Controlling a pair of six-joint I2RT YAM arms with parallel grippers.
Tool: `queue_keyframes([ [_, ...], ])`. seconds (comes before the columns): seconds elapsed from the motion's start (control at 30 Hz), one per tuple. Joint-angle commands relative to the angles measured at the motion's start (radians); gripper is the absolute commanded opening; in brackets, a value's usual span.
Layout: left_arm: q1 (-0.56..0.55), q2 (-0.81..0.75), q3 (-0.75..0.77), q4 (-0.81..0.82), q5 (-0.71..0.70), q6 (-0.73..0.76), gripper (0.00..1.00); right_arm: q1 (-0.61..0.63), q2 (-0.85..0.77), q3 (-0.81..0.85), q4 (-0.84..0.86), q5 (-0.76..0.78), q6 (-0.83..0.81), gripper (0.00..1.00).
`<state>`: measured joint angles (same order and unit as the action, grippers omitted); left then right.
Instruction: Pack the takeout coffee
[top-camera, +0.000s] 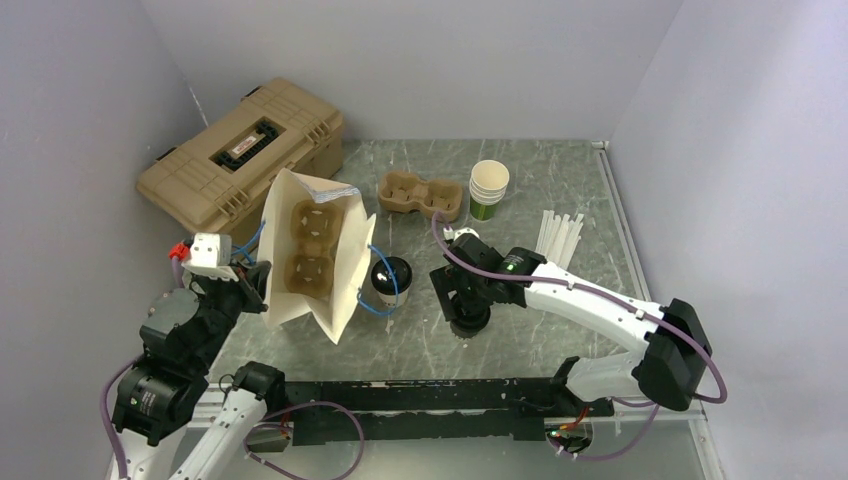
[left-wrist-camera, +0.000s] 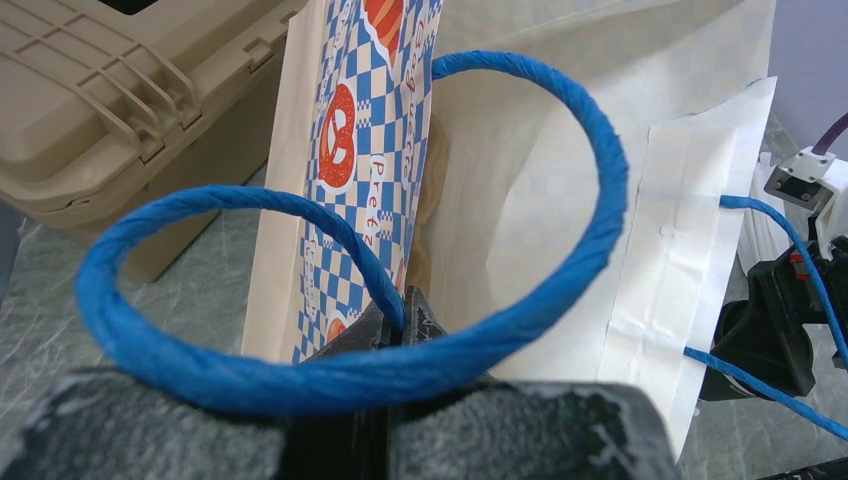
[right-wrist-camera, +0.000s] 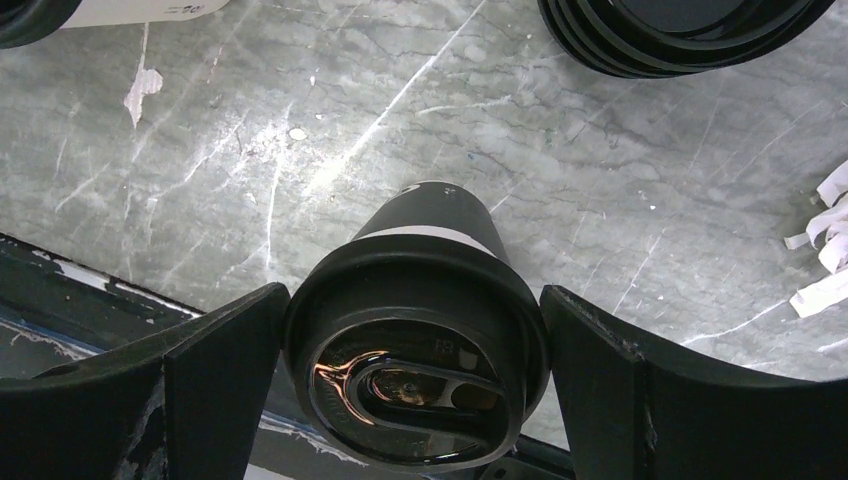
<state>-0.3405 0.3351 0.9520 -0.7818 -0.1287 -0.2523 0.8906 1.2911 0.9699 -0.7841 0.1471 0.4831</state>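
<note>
Marble table (top-camera: 560, 190): left gripper (left-wrist-camera: 405, 318) pinching bag handle (left-wrist-camera: 605, 200); right gripper (right-wrist-camera: 415, 300) standing wide, fingers (right-wrist-camera: 220, 380) flanking cup (right-wrist-camera: 415, 380).

1. Right arm (top-camera: 590, 295): white links, black joints, a purple cable running back from the pincer.
2. Right gripper fingers (right-wrist-camera: 215, 390): broad, black, edges scuffed pale.
3. Left arm (top-camera: 180, 340): black joints; white block with a red part just behind the pincer.
4. Left gripper fingers (left-wrist-camera: 150, 430): black, worn grey.

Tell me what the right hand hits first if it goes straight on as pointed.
The lidded cup. It stands between the open fingers of the right hand, which would likely pass either side of its lid; depth is unclear.
</note>
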Motion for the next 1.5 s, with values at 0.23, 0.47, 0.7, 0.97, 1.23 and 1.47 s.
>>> queue_keyframes([
  [0.23,-0.003,-0.005,-0.001,0.058,0.009,-0.004,0.0,0.003,0.012,0.038,-0.062,0.029,0.003,0.75],
  [0.47,-0.002,-0.006,0.0,0.055,0.009,-0.002,0.0,0.003,-0.038,0.154,-0.165,0.097,0.006,0.58],
  [0.7,-0.003,-0.006,-0.001,0.058,0.016,0.001,0.0,0.003,-0.115,0.377,-0.24,0.103,-0.028,0.57],
  [0.97,-0.003,0.003,-0.002,0.056,0.02,0.001,0.0,0.006,-0.14,0.668,-0.141,-0.09,-0.118,0.56],
  [1.23,-0.003,0.002,-0.002,0.056,0.023,-0.002,0.0,0.045,-0.043,0.868,0.023,-0.307,-0.135,0.55],
  [1.47,-0.003,0.017,0.0,0.059,0.039,-0.007,0.0,0.163,0.167,1.052,0.062,-0.295,-0.173,0.55],
])
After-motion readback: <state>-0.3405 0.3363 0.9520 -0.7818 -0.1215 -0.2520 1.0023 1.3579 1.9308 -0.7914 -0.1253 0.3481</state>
